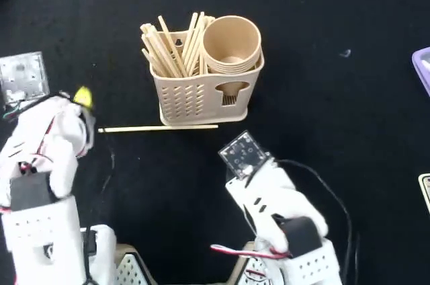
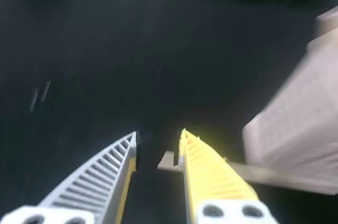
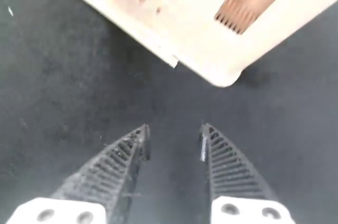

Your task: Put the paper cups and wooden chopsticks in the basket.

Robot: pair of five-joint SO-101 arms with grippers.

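A beige slotted basket [image 1: 201, 97] stands at the table's middle back, holding several wooden chopsticks [image 1: 171, 46] in its left half and stacked paper cups [image 1: 232, 43] in its right half. One loose chopstick [image 1: 158, 128] lies flat in front of the basket. In the left wrist view, that chopstick's end [image 2: 168, 161] sits just beside the yellow finger of my open left gripper [image 2: 158, 142], with the basket [image 2: 296, 129] close by. My right gripper [image 3: 173, 135] hovers open over bare table just short of the basket's corner [image 3: 222, 71], nothing between its fingers.
The table is covered in black cloth. A purple object [image 1: 423, 66] and a pale one [image 1: 425, 187] sit at the right edge. Free room lies right of the basket and between the two arms.
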